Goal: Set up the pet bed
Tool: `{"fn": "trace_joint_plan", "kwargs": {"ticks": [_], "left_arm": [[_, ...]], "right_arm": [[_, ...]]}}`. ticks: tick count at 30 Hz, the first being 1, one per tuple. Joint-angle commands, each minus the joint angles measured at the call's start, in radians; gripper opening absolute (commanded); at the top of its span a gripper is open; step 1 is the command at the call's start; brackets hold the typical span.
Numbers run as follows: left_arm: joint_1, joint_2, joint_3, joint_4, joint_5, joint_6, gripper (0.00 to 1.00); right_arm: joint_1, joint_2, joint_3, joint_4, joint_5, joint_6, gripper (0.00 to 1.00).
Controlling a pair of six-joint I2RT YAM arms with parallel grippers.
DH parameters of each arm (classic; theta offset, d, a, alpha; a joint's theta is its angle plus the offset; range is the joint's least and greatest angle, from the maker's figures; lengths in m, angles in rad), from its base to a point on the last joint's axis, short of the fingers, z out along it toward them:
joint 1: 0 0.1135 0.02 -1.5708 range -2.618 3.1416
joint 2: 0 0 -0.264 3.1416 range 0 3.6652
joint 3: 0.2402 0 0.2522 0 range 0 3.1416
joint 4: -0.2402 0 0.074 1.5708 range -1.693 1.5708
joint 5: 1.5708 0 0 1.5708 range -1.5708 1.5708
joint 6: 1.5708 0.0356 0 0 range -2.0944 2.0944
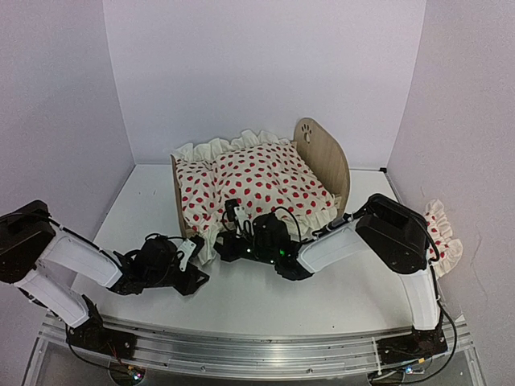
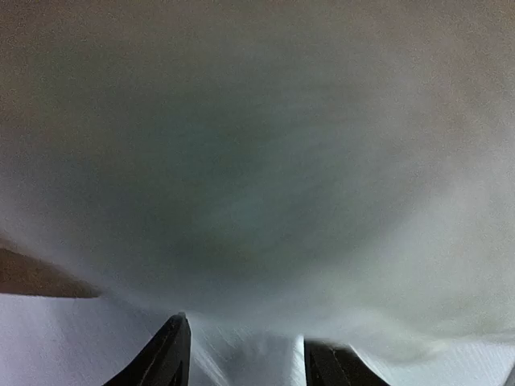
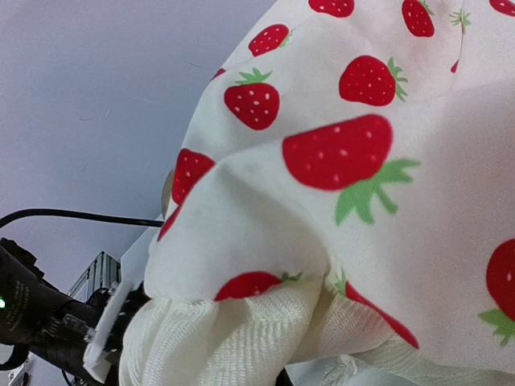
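The pet bed stands at mid-table, with its wooden headboard (image 1: 323,159) and paw cutout on the right and its low footboard (image 1: 175,191) on the left. The cream red-dotted duvet (image 1: 261,183) covers it and hides the mattress. My left gripper (image 1: 194,252) is at the duvet's hanging ruffle at the bed's near-left corner. In the left wrist view blurred white cloth (image 2: 257,161) fills the frame down to the two dark fingertips (image 2: 171,355). My right gripper (image 1: 234,225) is at the duvet's near edge. The duvet's ruffle (image 3: 233,338) bunches over its fingers and hides them.
The small red-dotted ruffled pillow (image 1: 443,235) lies at the right, behind my right arm (image 1: 398,241). White walls enclose the table on three sides. My left arm (image 1: 76,265) lies low across the near-left of the table.
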Motion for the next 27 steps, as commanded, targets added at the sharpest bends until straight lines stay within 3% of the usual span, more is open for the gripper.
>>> {"fn": "trace_joint_plan", "kwargs": {"ticks": [1,8,16,27], "left_arm": [[0.033,0.083,0.049,0.162,-0.091,0.057,0.50],[0.036,0.133,0.019,0.327,-0.005,0.147,0.48],[0.053,0.240,0.060,0.414,-0.042,0.160,0.42],[0.087,0.284,0.060,0.505,-0.064,0.223,0.45]], "right_arm": [[0.002,-0.076,0.032,0.001,-0.012,-0.012,0.00],[0.002,-0.084,0.028,-0.025,-0.025,-0.017,0.00],[0.002,-0.088,0.023,-0.027,-0.029,-0.014,0.00],[0.002,-0.093,0.022,-0.028,-0.039,-0.013,0.00]]}}
